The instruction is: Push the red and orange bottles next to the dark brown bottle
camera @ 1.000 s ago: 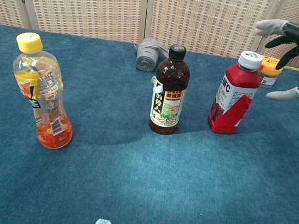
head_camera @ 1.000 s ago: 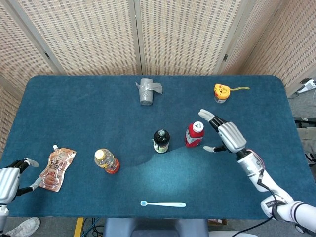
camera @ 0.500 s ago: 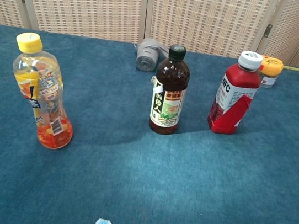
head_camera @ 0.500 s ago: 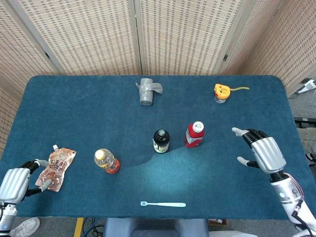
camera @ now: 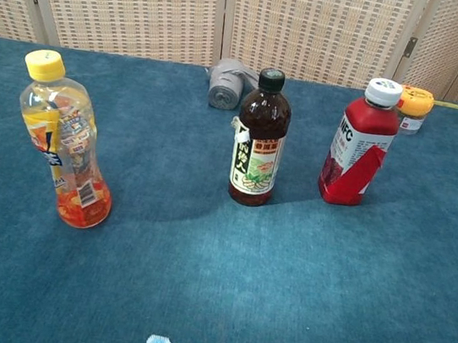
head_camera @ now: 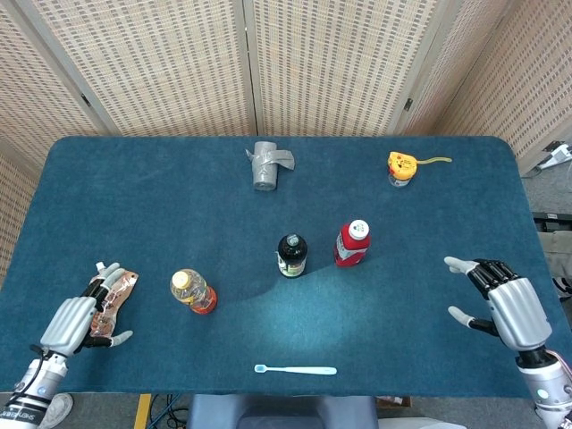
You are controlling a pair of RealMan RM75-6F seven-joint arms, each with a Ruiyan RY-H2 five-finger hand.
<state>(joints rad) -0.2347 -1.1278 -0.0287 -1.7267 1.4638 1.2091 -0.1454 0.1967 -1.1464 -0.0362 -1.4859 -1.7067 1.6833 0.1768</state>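
Bottles stand upright on the blue table (head_camera: 134, 197), long axes vertical, caps up: the dark brown bottle (head_camera: 291, 255) mid-table, the red bottle (head_camera: 351, 243) just beside it on the side toward the right hand, a small gap between them, and the orange bottle (head_camera: 193, 291) well apart on the side toward the left hand. In the chest view the orange bottle's body looks slightly bent or leaning, its yellow cap offset from its base.

By the look of it the red bottle's half of the job is done or nearly so, and the orange bottle is the step in hand. Right hand (head_camera: 506, 304) hovers near the table's edge, well clear of the red bottle, fingers spread and holding nothing. Left hand (head_camera: 80, 320) is low by the near edge, fingers extended and empty, lying over or just beside a foil pouch (head_camera: 119, 286); contact cannot be told.

Next move probably calls for the left hand to come beyond and inward to the orange bottle's outer side and press low on its body toward the brown one, since a tall, narrow bottle may tip if pushed near the cap
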